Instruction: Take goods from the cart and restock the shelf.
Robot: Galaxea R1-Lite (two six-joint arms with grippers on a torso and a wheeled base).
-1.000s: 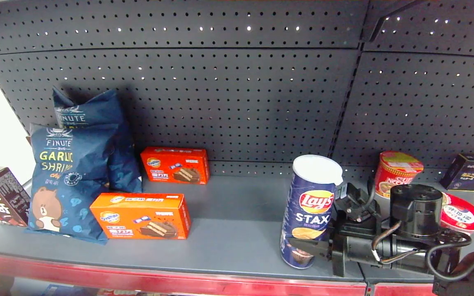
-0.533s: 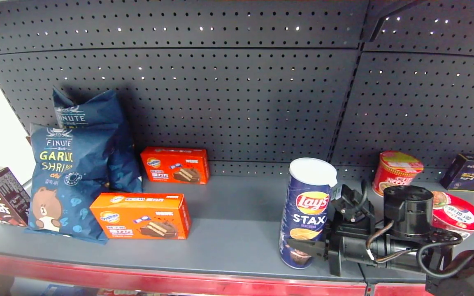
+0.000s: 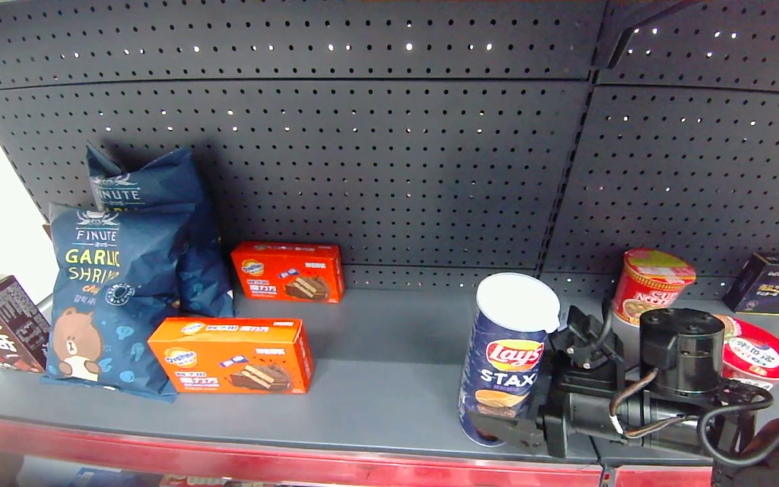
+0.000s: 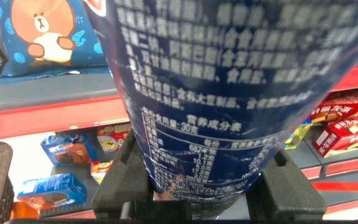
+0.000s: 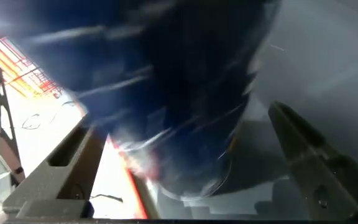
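Fingers (image 3: pixel 502 428) of right gripper (image 3: pixel 498 414) open around chips can (image 3: pixel 508 352); noodle cups (image 3: pixel 653 279) close behind.

scene moderately lit. blown-out white glare at head view's left edge. tall dark blue foil snack bag (image 3: pixel 153 203) casts soft shadow rightward on dark grey perforated metal back panel (image 3: pixel 389 169). panel seams bow near edges; pinholes glint.

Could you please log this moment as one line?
right gripper | open around blue cylindrical chip canister with white lid | at grey metal shelf's front edge | left gripper | shut on another blue canister
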